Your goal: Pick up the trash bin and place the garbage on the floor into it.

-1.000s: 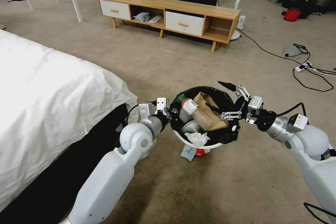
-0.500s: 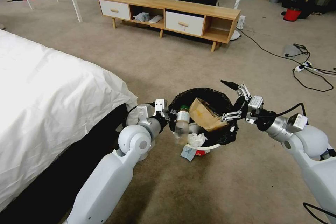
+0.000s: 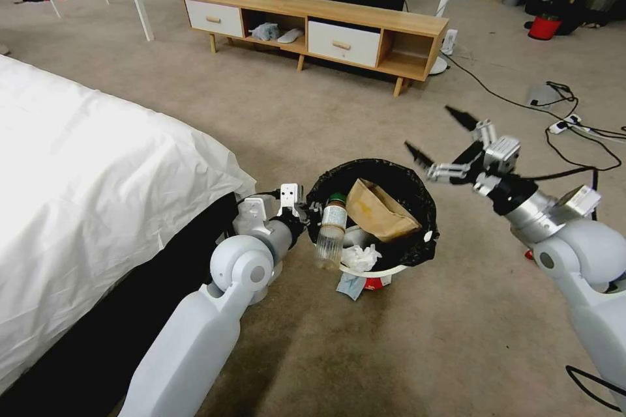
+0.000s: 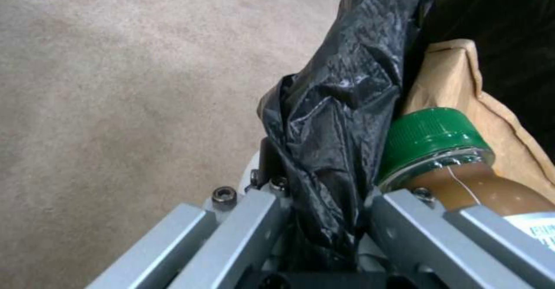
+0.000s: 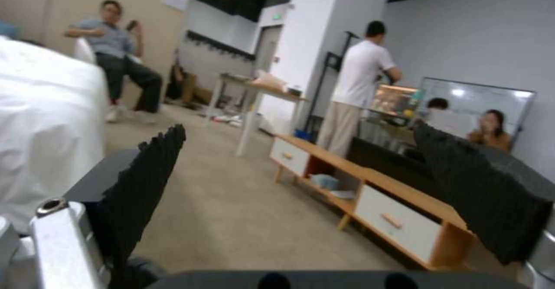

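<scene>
The small round white plastic trash bin [image 3: 381, 268], lined with a black bag [image 3: 391, 176] folded over its rim, hangs tilted just above the beige carpet [image 3: 404, 352], close beside the white-sheeted bed [image 3: 85, 182]; the left gripper [image 3: 306, 212] is clamped on the bagged rim at the bin's left side; inside lie a crumpled brown paper bag [image 3: 378, 212], a white tissue [image 3: 360, 256] and a green-capped bottle [image 3: 331, 228] that leans out over the near rim; a light blue mask [image 3: 349, 285] and a red packet [image 3: 374, 283] lie beneath the bin; open carpet spreads ahead to the wooden cabinet [image 3: 326, 29], with black cables [image 3: 574, 130] to the right; the right gripper [image 3: 442, 143], jaws spread wide and empty, has lifted up and away from the bin's right rim, and the bottle has slipped lower.
</scene>
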Available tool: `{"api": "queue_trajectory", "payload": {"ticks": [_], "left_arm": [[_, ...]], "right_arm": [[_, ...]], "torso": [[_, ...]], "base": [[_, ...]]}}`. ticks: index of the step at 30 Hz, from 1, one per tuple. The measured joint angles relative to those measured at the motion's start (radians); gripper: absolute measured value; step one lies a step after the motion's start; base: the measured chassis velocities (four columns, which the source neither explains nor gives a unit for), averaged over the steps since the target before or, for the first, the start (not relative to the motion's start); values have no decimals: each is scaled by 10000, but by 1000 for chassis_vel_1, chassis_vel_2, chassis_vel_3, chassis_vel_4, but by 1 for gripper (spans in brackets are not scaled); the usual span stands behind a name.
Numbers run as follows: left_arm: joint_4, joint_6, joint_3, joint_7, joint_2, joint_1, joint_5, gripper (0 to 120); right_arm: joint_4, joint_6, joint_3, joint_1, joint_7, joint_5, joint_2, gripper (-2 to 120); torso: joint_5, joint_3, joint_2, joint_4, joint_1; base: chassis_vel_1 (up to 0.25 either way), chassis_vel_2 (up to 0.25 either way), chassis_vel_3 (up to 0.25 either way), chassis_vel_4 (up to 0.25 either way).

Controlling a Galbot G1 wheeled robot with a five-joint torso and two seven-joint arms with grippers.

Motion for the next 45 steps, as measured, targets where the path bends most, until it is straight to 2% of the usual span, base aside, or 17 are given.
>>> {"api": "queue_trajectory", "payload": {"ticks": [10,12,14,15,18,19,21,23,26,34,45], "left_arm": [[-174,0,-186,-18,190,200,-51,2],[-267,0,-254,-73,266,275,-120,2],[-295,0,-273,-122,289,296,-158,2],[-359,18,-323,-253,358,346,-271,2],[-445,86,-399,-456,426,414,-463,2],[-516,171,-465,-688,450,450,-700,2],[-546,211,-491,-802,456,464,-818,2],[-686,392,-574,-1296,473,497,-1251,2],[-743,471,-600,-1539,488,500,-1450,2],[-1255,830,-803,-2992,570,600,-2410,2],[-1650,1065,-1178,-3990,625,793,-3013,2]], "right_arm": [[408,-645,59,-60,1339,190,263,100],[632,-1279,91,-51,2136,351,331,100],[704,-1462,105,-49,2379,421,340,100],[909,-1975,139,-46,3085,626,370,100],[1029,-2332,179,-39,3595,759,412,100],[1031,-2430,208,-29,3749,767,450,100],[1022,-2441,216,-26,3771,767,462,100],[931,-2459,248,-18,3800,752,506,100],[911,-2459,261,-9,3800,746,528,100],[913,-2439,474,-110,3753,715,524,100],[1040,-2788,601,-329,4125,733,590,100]], "torso": [[0,0,0,-1,0],[0,0,0,-1,0],[-1,0,0,-1,0],[0,0,0,-1,0],[-1,0,0,0,0],[-1,0,0,0,0],[0,0,0,0,0],[1,0,0,-1,0],[1,0,0,-2,0],[0,0,0,-1,0],[0,0,0,0,0]], "base": [[0,0,0,0],[0,0,0,0],[0,0,0,0],[0,0,0,0],[0,0,0,0],[0,0,0,0],[0,0,0,0],[0,0,0,0],[0,0,0,0],[0,0,0,0],[0,0,0,0]]}}
